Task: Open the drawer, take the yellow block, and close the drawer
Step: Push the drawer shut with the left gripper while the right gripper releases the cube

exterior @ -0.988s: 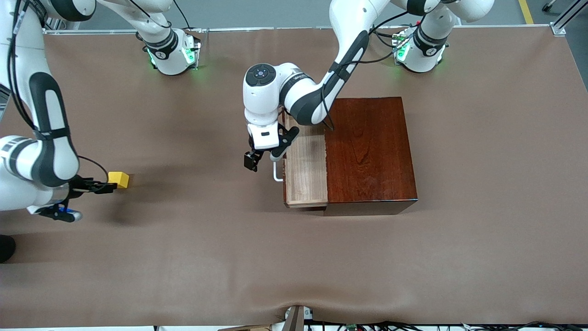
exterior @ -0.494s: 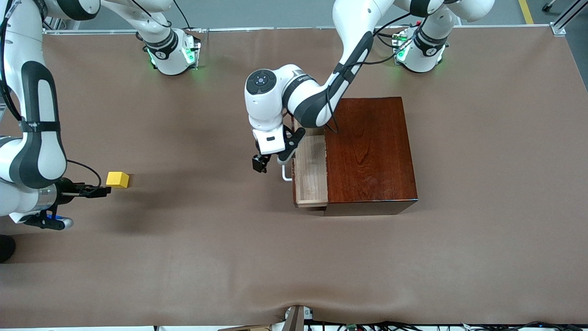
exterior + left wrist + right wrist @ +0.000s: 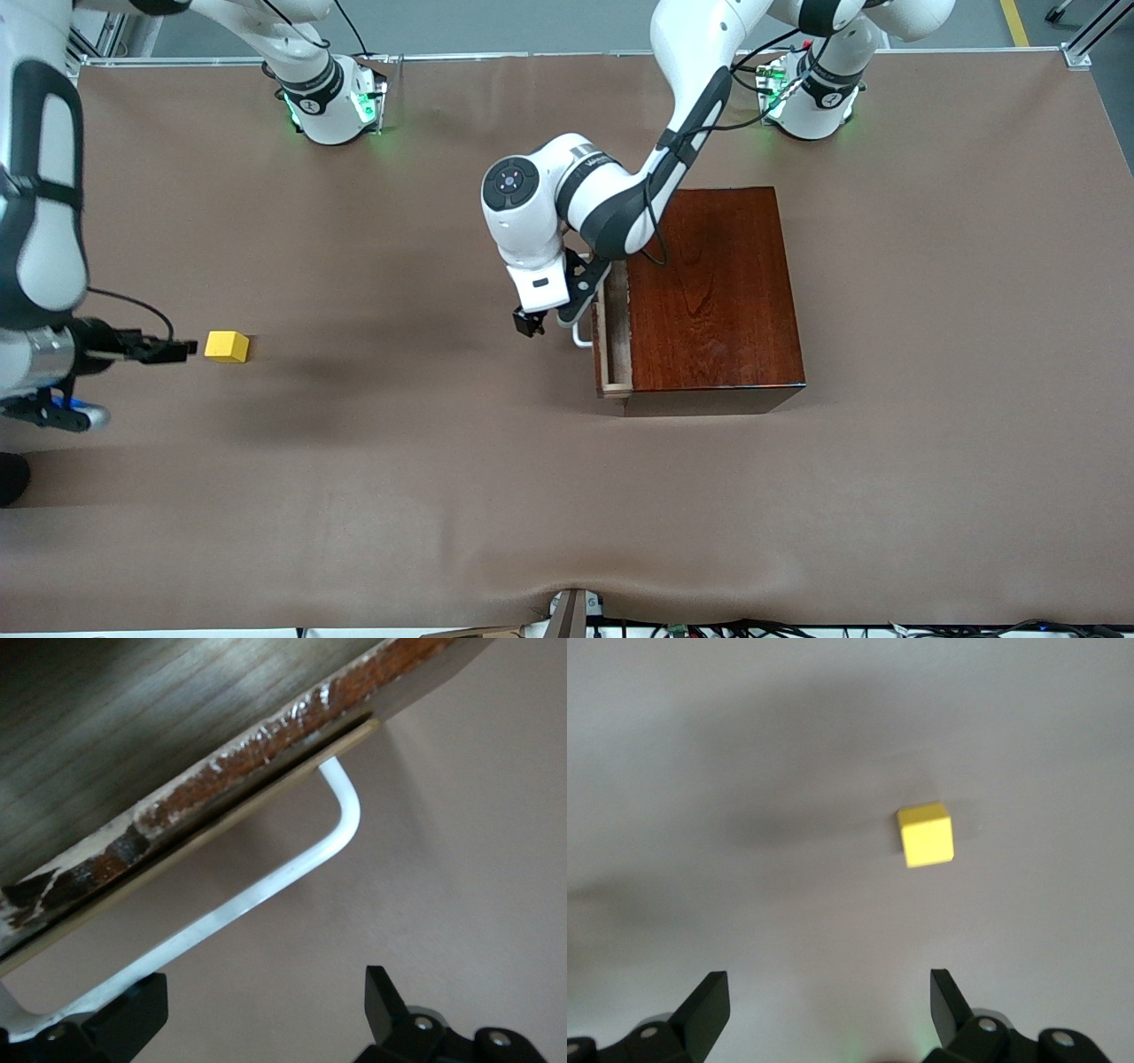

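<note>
The yellow block (image 3: pixel 227 346) lies on the table at the right arm's end; it also shows in the right wrist view (image 3: pixel 926 835). My right gripper (image 3: pixel 173 350) (image 3: pixel 828 1005) is open and empty, a short way from the block. The drawer (image 3: pixel 613 341) sticks only a little out of the dark reddish-brown box (image 3: pixel 709 292). My left gripper (image 3: pixel 549 321) (image 3: pixel 261 1014) is open at the drawer's white handle (image 3: pixel 580 337) (image 3: pixel 266 890), with one finger (image 3: pixel 133 1014) against the bar.
Brown cloth covers the table (image 3: pixel 425 478). Both arm bases (image 3: pixel 332 102) (image 3: pixel 811 97) stand along the table edge farthest from the front camera. The left arm's wrist (image 3: pixel 514 190) hangs beside the box.
My left gripper has pushed the drawer by its handle from half open to nearly shut. My right gripper has drawn back from the yellow block, which stays on the table.
</note>
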